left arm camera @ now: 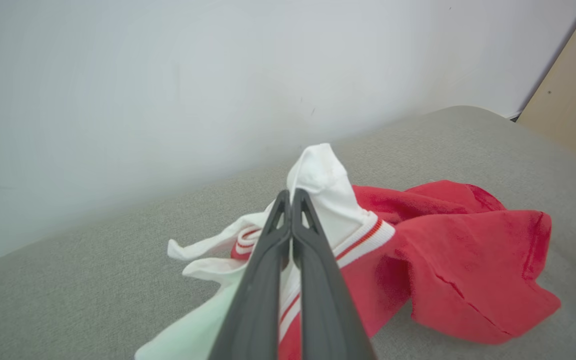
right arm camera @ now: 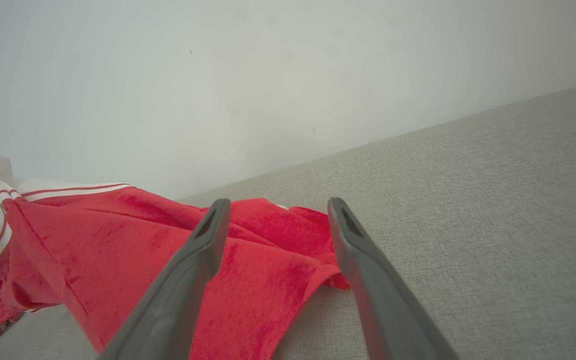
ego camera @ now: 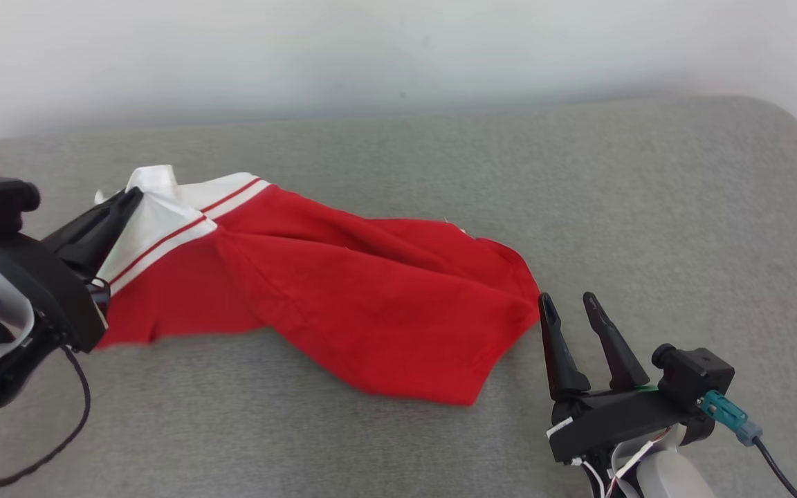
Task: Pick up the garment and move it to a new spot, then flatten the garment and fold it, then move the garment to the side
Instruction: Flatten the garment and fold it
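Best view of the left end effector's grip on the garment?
Left wrist view: left end effector closed on the red garment, close up. Head view shows it sidelong under cloth. Right wrist view catches a dark tip, far left.

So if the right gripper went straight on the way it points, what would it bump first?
Probably the red garment: its edge lies ahead between the right gripper's open fingers, grey cushion beyond. Depth is unclear.

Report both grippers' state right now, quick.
Left gripper: closed, pinching the white collar end of the garment.
Right gripper: open, holding nothing, just beside the garment's red corner.
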`<state>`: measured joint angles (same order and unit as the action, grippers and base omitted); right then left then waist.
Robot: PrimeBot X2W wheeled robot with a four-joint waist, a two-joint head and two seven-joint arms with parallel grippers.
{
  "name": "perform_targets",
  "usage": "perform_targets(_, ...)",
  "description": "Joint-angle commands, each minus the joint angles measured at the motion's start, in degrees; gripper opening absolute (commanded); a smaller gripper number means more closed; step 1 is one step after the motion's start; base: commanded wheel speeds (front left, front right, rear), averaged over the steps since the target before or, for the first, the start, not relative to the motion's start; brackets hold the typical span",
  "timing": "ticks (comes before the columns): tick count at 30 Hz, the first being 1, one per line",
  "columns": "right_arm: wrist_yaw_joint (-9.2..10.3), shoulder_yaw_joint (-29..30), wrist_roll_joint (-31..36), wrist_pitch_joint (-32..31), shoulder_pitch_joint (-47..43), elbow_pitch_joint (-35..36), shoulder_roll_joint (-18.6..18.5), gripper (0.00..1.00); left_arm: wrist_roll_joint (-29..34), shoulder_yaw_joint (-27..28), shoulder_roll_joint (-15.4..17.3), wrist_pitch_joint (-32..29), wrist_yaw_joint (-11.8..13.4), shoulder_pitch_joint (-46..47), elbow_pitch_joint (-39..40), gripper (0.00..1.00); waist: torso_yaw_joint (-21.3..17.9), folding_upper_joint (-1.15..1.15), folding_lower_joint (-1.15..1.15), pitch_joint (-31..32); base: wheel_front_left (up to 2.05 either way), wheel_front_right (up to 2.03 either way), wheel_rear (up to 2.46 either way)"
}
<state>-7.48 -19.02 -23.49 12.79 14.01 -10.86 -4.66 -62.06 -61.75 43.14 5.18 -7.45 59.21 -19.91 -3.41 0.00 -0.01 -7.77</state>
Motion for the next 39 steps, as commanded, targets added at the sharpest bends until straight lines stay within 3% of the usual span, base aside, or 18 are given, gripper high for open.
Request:
perform_targets(1,-0.02,0.0,-0.23,0.16,-0.77,-0.12,-0.04,1.0,0.75,-0.71,0.32,0.69,0.06,0.31,1.02,0.0,2.43,0.0,0.01,2.02,0.0,0.0,0.0)
perform_targets(7,-0.03,0.06,-0.23,0.31,-1.33,-0.4,0.24,1.0,2.56,-1.97,0.09,2.45,1.22,-2.63,6.06,0.0,3.58,0.0,0.01,2.38,0.0,0.0,0.0)
perform_targets(14,-0.03,0.37,-0.48,0.28,-1.6,-0.74,0.37,1.0,3.21,-3.85,0.97,6.52,6.96,-11.41,12.44,0.0,4.25,0.0,0.01,2.4,0.0,0.0,0.0)
perform_targets(21,-0.03,1.37,-0.7,-0.05,-1.52,-0.86,-0.15,1.0,4.35,-4.27,-1.43,9.36,12.14,-19.7,15.02,0.0,4.94,0.0,0.01,2.42,0.0,0.0,0.0)
perform_targets(25,-0.03,2.43,-0.76,-0.39,-1.98,-0.78,-0.59,1.0,4.86,-2.55,-3.81,9.97,13.65,-23.39,14.62,0.0,5.84,0.0,0.01,2.65,0.0,0.0,0.0)
perform_targets(26,-0.03,2.63,-0.74,-0.48,-2.05,-0.69,-0.65,1.0,5.25,-1.76,-4.35,10.08,13.87,-24.19,14.46,0.46,6.07,0.0,0.01,2.71,0.0,0.0,0.0)
perform_targets(27,-0.03,2.88,-0.67,-0.53,-2.16,-0.6,-0.71,1.0,5.93,-0.65,-5.11,10.13,14.18,-24.87,14.62,0.85,6.32,0.0,0.01,2.77,0.0,0.0,0.0)
perform_targets(28,-0.03,3.13,-0.56,-0.64,-2.31,-0.5,-0.77,1.0,6.63,0.4,-5.78,10.03,14.45,-25.81,14.79,1.0,6.55,0.0,0.01,2.81,0.0,0.0,0.0)
perform_targets(39,-0.03,4.28,0.26,-1.68,-3.18,0.64,-0.73,1.0,14.59,12.96,-9.67,10.08,15.43,-37.36,18.67,1.0,8.18,0.0,0.01,3.48,0.0,0.0,0.0)
